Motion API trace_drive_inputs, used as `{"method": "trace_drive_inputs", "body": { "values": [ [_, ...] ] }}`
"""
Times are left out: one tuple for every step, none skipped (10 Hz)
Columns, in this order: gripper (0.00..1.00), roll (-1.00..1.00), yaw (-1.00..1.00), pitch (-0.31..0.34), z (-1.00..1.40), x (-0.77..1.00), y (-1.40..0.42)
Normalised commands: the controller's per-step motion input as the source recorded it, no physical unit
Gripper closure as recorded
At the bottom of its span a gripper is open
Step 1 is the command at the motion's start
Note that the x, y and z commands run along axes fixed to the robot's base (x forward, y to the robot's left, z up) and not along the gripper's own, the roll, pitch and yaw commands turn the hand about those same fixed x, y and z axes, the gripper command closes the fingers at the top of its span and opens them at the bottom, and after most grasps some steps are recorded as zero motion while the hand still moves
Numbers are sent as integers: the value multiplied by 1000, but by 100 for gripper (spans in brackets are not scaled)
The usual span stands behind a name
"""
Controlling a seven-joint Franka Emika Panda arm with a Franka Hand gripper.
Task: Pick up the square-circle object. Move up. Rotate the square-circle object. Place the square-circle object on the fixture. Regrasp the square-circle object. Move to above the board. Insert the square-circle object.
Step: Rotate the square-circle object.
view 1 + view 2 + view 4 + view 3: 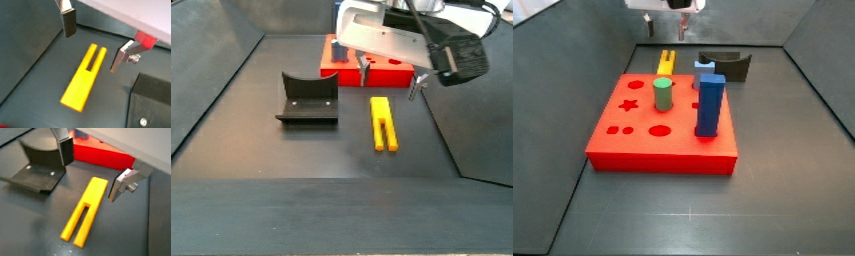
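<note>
Two things lie on the dark floor behind the board (342,58), and we read them from left to right in a side view: first the fixture (306,99), then the square-circle object (384,123), flat and well apart from it. Above this yellow peg we see the gripper (388,79) with its fingers (69,24) spread wide and nothing between them; in both wrist views the peg lies between the two plates, so we judge that the gripper is lined up for the first pick, not yet touching.
</note>
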Motion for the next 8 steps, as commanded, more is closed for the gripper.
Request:
{"method": "trace_drive_inputs", "body": {
  "values": [
    [0,-24,1000,0,-43,24,-2],
    [0,-30,1000,0,-43,24,-2],
    [0,-37,991,0,-43,24,-2],
    [0,-37,735,0,-43,24,-2],
    [0,-37,495,0,-42,24,-2],
    [0,-37,275,0,-42,24,-2],
    [0,0,0,0,-1000,0,0],
    [0,1,-53,-20,-1000,16,1]
  ]
}}
